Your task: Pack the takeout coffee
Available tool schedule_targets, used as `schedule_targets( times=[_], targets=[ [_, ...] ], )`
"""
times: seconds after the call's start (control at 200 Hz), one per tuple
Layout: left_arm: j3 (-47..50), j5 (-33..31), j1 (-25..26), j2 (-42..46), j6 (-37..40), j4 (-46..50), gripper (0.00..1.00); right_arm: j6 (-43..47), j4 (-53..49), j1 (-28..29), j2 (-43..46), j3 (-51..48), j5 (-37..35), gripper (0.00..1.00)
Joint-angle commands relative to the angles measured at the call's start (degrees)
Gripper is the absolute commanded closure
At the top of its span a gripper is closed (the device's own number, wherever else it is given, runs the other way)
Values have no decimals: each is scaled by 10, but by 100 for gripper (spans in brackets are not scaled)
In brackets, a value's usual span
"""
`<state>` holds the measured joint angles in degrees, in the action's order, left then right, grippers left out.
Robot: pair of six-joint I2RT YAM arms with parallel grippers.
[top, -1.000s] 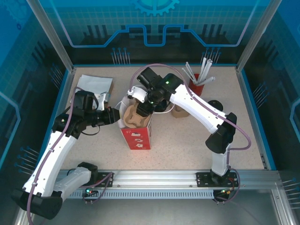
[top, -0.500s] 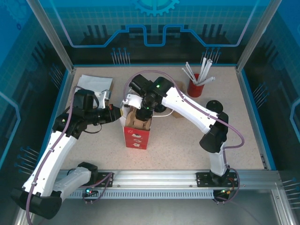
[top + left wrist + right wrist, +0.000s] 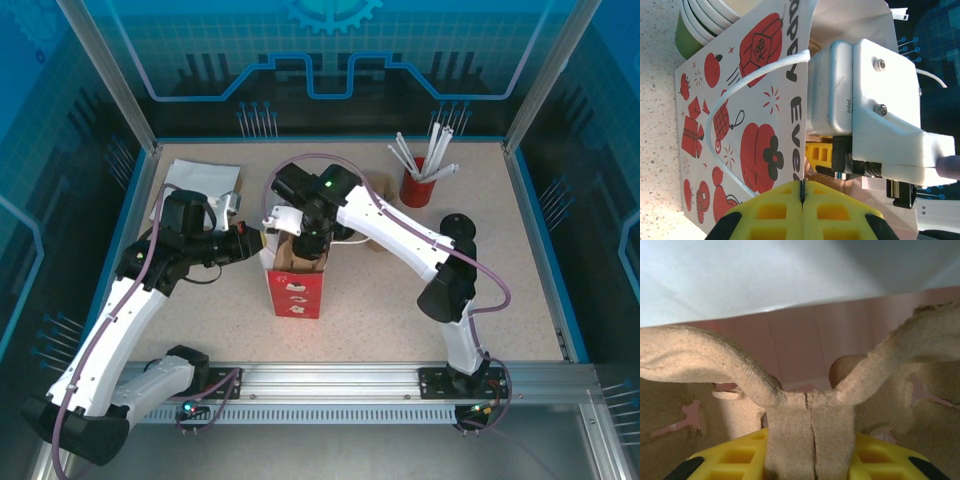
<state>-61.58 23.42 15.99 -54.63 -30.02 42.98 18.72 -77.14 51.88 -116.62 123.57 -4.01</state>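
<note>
The red cup of white straws (image 3: 459,223) stands on the bench (image 3: 380,310) at the far right, well apart from both end effectors. The right end effector (image 3: 812,450) is clamped on a pulp cup carrier (image 3: 700,355) inside the paper bag (image 3: 297,295). The left end effector (image 3: 801,195) pinches the bag's left edge.

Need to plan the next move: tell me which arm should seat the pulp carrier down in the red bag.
Right. The right gripper is shut on the carrier inside the bag; the left gripper pinches its edge.
</note>
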Motion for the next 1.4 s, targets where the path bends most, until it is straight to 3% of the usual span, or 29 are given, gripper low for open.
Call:
schedule_targets(
  times=[0.0, 0.69, 1.396],
  targets=[
    [10, 0, 7, 8, -8, -18, 98, 21, -15, 12, -7, 41, 12, 68],
    [12, -67, 12, 20, -13, 24, 100, 46, -28, 7, -19, 8, -9, 68],
    [8, -33, 15, 28, -8, -6, 93, 49, -27, 2, -57, -24, -15, 68]
  ],
)
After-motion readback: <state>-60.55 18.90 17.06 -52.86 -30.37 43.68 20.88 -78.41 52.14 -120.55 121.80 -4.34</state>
